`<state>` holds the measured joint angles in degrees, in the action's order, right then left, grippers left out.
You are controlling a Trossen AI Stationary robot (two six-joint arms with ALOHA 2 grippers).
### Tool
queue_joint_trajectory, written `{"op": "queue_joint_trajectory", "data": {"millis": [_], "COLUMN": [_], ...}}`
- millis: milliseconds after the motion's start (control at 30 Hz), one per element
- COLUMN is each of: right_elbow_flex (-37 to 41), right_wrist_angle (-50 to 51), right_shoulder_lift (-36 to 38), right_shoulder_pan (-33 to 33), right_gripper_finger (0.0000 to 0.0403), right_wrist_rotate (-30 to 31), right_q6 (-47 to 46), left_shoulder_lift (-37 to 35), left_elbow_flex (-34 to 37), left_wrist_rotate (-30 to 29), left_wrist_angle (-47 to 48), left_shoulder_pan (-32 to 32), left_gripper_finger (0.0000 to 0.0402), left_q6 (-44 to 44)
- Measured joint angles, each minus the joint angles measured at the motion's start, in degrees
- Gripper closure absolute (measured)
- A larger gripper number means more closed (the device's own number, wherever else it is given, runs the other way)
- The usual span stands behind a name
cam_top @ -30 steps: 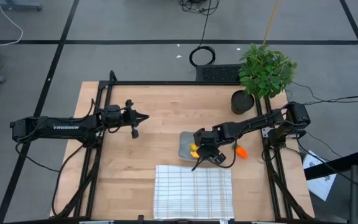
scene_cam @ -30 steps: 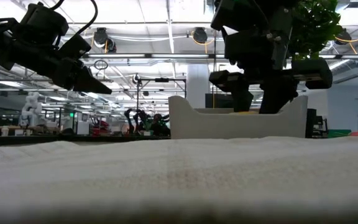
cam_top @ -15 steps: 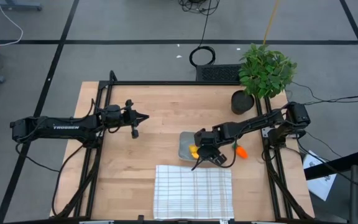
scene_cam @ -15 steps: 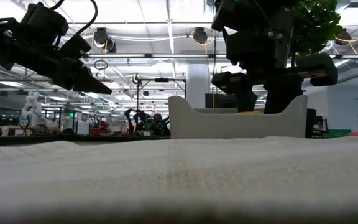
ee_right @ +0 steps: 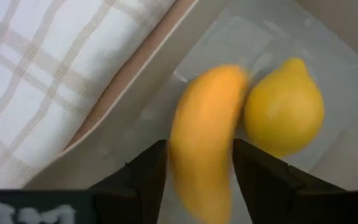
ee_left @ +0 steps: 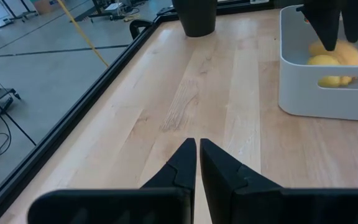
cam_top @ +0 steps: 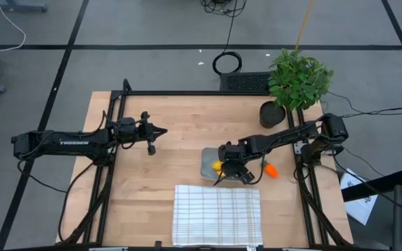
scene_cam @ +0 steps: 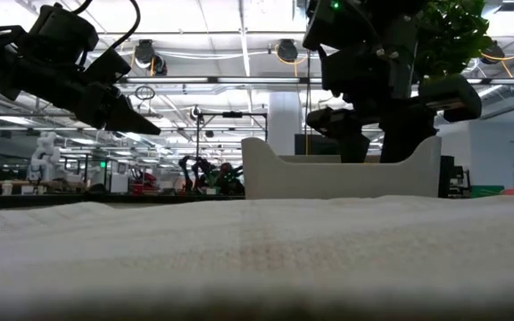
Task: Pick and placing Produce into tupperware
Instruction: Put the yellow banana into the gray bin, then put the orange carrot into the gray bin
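While over the tupperware [cam_top: 208, 164]: right fingers [ee_right: 143, 177] parted astride banana [ee_right: 204, 134]; left fingers [ee_left: 188, 163] closed, clear table [cam_top: 166, 125] around.

The banana [ee_right: 202, 140] is blurred, its near end cut off between the right gripper's [ee_right: 197, 168] fingers; whether they touch it is unclear, and the tub [scene_cam: 342, 174] holds both fruits

A light wooden table [cam_top: 173, 153] with a black frame stands on a grey floor [cam_top: 152, 28] crossed by dark lines, cables trailing across it, while the hall beyond shows ceiling lights [scene_cam: 239, 18], pipes and distant workstations [scene_cam: 61, 178].
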<state>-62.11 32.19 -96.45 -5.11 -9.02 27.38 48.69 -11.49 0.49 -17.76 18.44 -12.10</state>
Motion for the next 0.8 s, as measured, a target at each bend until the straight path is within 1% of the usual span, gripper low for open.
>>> {"op": "queue_joint_trajectory", "data": {"millis": [233, 333, 433, 533, 633, 733, 800], "right_elbow_flex": [-0.04, -0.07, -0.71, -2.2, -3.77, -4.64, -4.7], "right_wrist_angle": [-0.31, -0.62, 1.12, 2.53, 4.02, 4.08, 4.21], "right_shoulder_lift": [0.02, 0.07, 0.49, 0.48, 0.51, 0.48, 0.48], "right_shoulder_pan": [0.82, 0.61, 0.53, 0.53, 0.53, 0.53, 0.53], "right_gripper_finger": [0.0176, 0.017, 0.0171, 0.0179, 0.0198, 0.0227, 0.0254], "right_wrist_rotate": [0.01, 3.24, 5.79, 5.93, 5.93, 5.63, 4.7], "right_q6": [-0.79, -0.69, -0.09, -0.1, -0.05, 0.32, 0.91], "left_shoulder_lift": [0.0, 0.0, 0.0, 0.0, 0.02, 0.01, 0.0], "left_elbow_flex": [0.0, 0.0, 0.0, 0.0, 0.0, 0.0, 0.0], "left_wrist_rotate": [-0.04, -0.04, -0.05, -0.07, -0.07, -0.07, -0.07], "left_wrist_angle": [0.0, 0.02, 0.04, 0.11, 0.34, 0.66, 0.96], "left_shoulder_pan": [0.0, 0.0, 0.02, 0.02, 0.0, 0.0, 0.02], "left_gripper_finger": [0.0376, 0.0376, 0.0376, 0.0376, 0.0376, 0.0376, 0.0376], "left_q6": [-0.03, -0.06, -0.17, -0.17, -0.17, -0.17, -0.17]}}
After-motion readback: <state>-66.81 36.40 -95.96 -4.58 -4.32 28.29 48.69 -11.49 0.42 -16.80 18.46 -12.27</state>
